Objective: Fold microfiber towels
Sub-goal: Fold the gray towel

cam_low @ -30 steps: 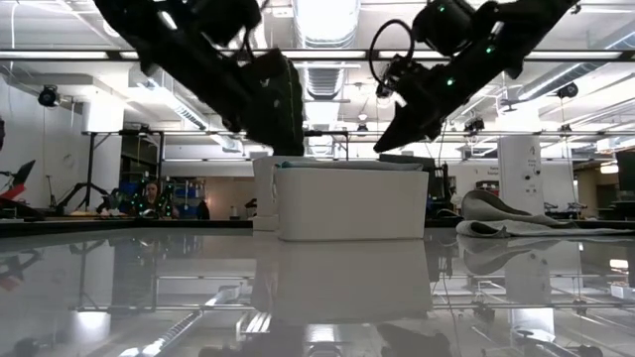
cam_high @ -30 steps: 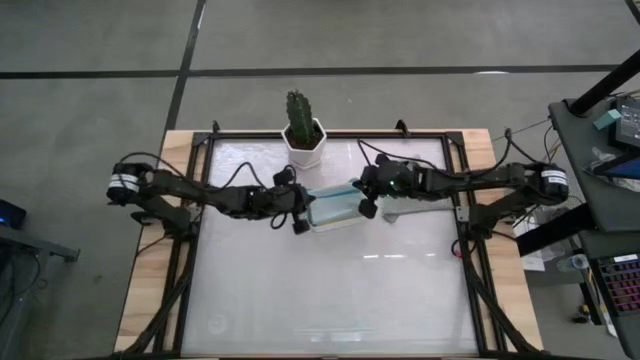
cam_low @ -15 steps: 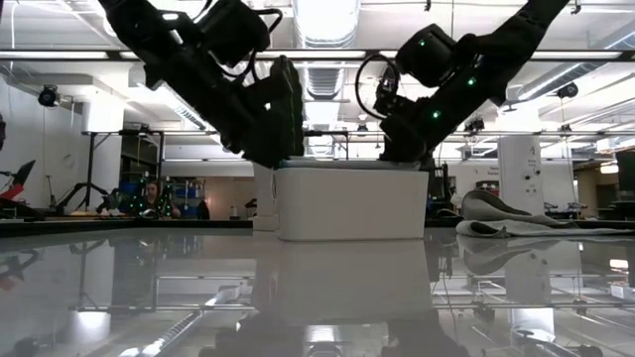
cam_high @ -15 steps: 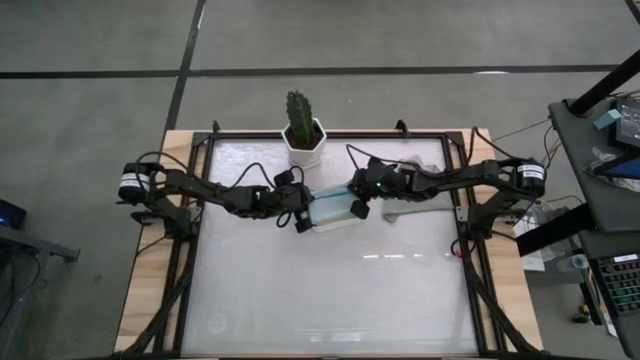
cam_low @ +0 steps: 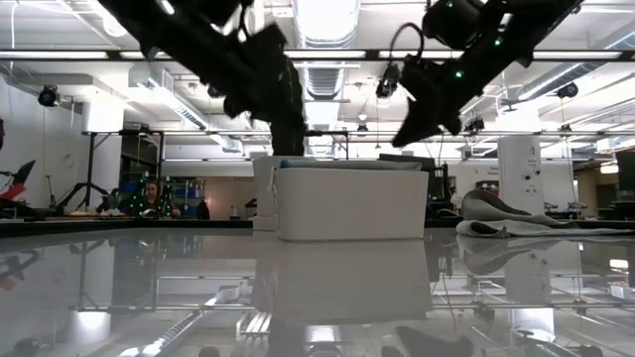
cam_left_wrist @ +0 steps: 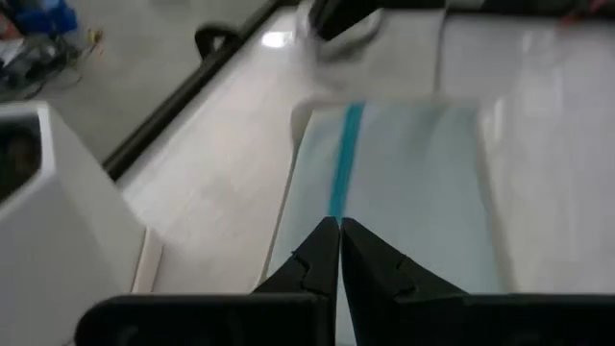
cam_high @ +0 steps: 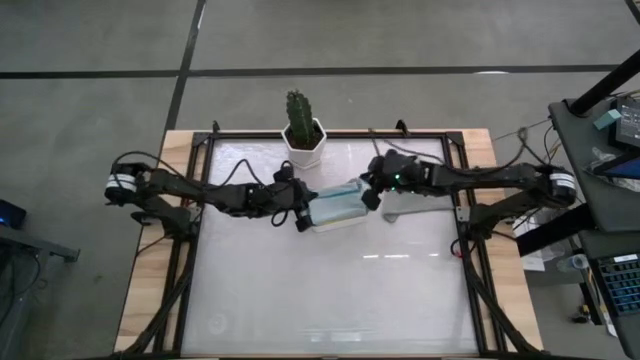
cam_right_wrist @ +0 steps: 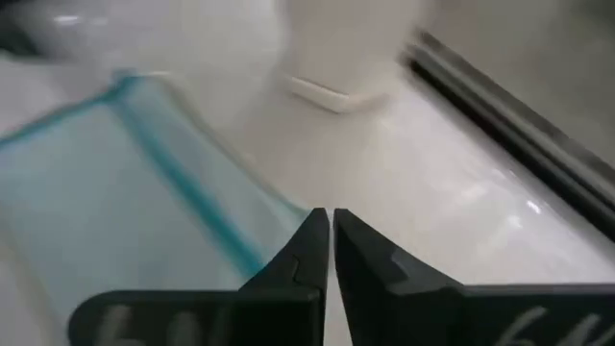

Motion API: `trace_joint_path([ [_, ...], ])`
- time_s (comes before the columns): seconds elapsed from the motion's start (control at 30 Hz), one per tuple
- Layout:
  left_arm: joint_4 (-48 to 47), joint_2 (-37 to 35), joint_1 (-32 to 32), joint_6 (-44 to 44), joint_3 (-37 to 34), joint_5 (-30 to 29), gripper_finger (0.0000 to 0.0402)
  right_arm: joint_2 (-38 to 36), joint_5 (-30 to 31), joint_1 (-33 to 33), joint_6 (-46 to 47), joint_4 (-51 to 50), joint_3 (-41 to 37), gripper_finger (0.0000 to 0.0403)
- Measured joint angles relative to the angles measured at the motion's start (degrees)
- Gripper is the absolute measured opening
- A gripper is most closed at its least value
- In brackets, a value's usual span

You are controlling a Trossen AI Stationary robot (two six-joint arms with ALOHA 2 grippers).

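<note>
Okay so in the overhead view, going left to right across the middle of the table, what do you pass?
Left gripper, shut → white tray holding a pale teal towel → right gripper, shut → grey towel on the table.

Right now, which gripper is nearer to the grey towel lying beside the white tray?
Right. The right gripper hovers over the tray's right end, next to the grey towel. The left gripper is at the tray's far left end, with the whole tray between it and the towel.

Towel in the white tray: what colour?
Pale teal microfiber towel with a darker teal edge, clearest in the left wrist view.
</note>
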Motion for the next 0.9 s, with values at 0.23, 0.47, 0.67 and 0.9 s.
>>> trace_joint_path([
  [0.23, 5.9, -2.4, -3.7, 1.1, 0.0, 0.0, 0.0001, -4.3, 8.1, -8.1, 9.7, -16.6, 0.0, 0.0074],
  [0.47, 8.7, -2.3, -5.8, 3.0, -0.1, 0.0, 0.0001, -1.8, 6.9, -23.1, 12.7, -25.7, 0.0, 0.0167],
  [0.67, 8.8, -2.3, -6.0, 2.7, -0.6, 0.0, 0.0001, 0.7, -7.7, -30.6, 5.0, -27.4, 0.9, 0.0216],
  [0.9, 8.8, -2.3, -6.0, 2.7, -0.8, 0.0, 0.0001, 0.9, -7.9, -30.9, 0.6, -31.2, 1.8, 0.0226],
])
